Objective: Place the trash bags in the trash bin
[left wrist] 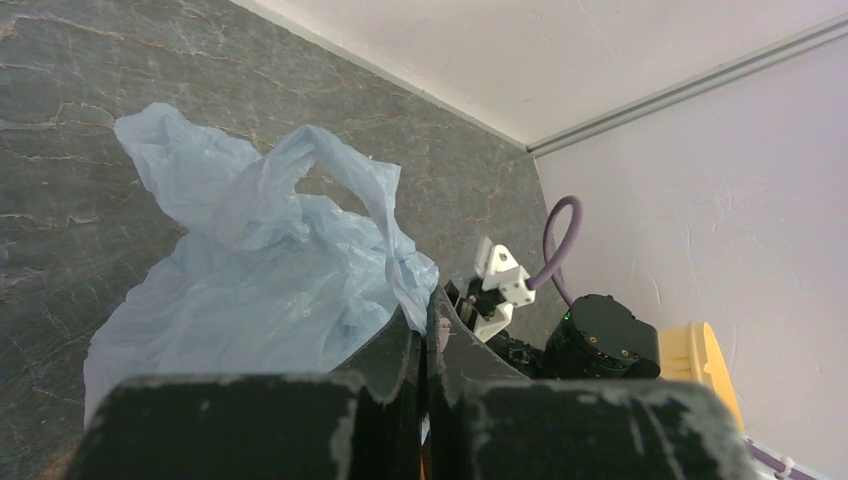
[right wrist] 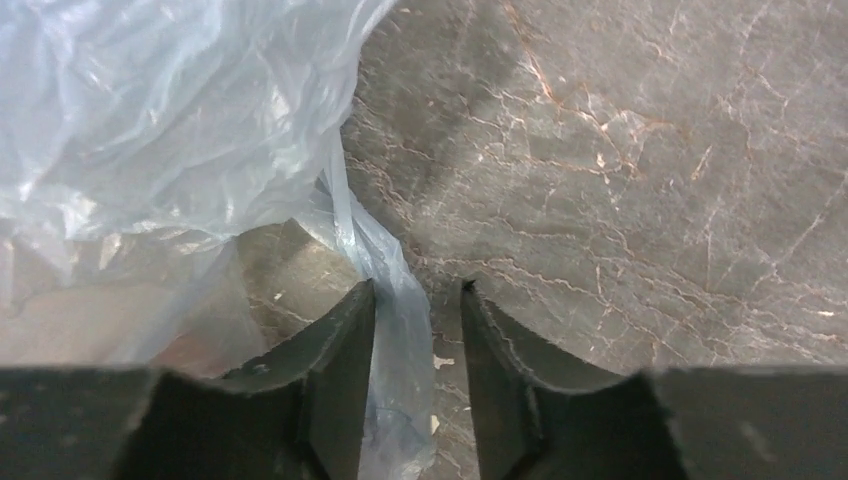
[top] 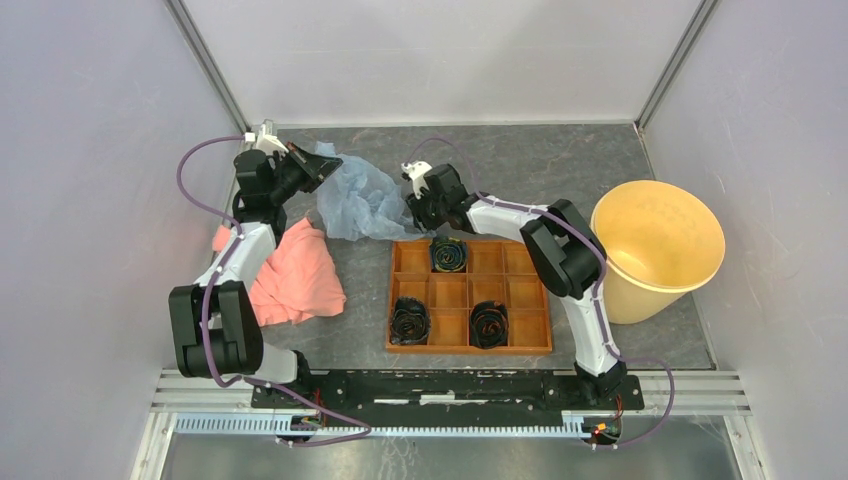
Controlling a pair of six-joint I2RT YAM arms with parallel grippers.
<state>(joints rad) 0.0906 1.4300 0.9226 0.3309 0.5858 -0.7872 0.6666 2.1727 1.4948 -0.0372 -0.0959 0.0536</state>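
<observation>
1. Your thin, pale blue translucent plastic bag (top: 355, 200) lies crumpled on the grey worktop (top: 560, 160), between both grippers.
2. Left gripper (left wrist: 425, 310): jaws pressed together on a bag fold.
3. Right gripper (right wrist: 418, 300): jaws apart, a film strip between them.
4. The round yellow-tan plastic bucket (top: 635, 295) stands well to the right, nearer your right arm.

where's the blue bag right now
In the top view, the thin pale blue plastic film bag sits left of centre, just behind the orange compartmented tray.
</observation>
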